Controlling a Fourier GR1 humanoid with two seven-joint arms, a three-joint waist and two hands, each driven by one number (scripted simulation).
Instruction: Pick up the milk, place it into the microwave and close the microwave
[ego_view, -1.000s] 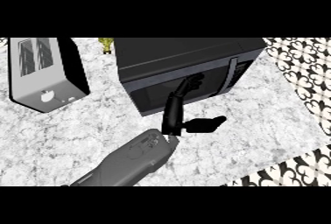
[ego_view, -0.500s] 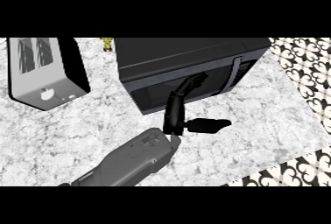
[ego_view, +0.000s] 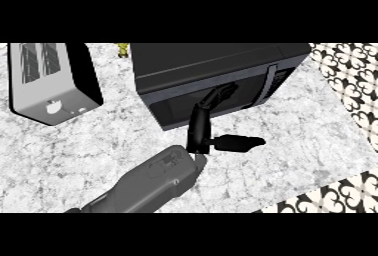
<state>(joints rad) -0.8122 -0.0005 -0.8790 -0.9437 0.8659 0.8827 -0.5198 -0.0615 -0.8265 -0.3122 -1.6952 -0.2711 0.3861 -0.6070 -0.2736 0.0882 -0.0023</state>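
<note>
One view, from the head. Left hand over mid counter, forearm coming in from the near edge. Fingers bent, tips touching the front of the microwave; thumb out to the right; nothing held. Microwave door looks shut. Milk not seen; cannot tell where it sits. Toaster far left, apart from microwave.

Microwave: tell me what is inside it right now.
Nothing inside shows. The microwave looks shut, and its dark door covers the interior, so whatever it holds is hidden. The left hand has bent fingers against the door front.
</note>
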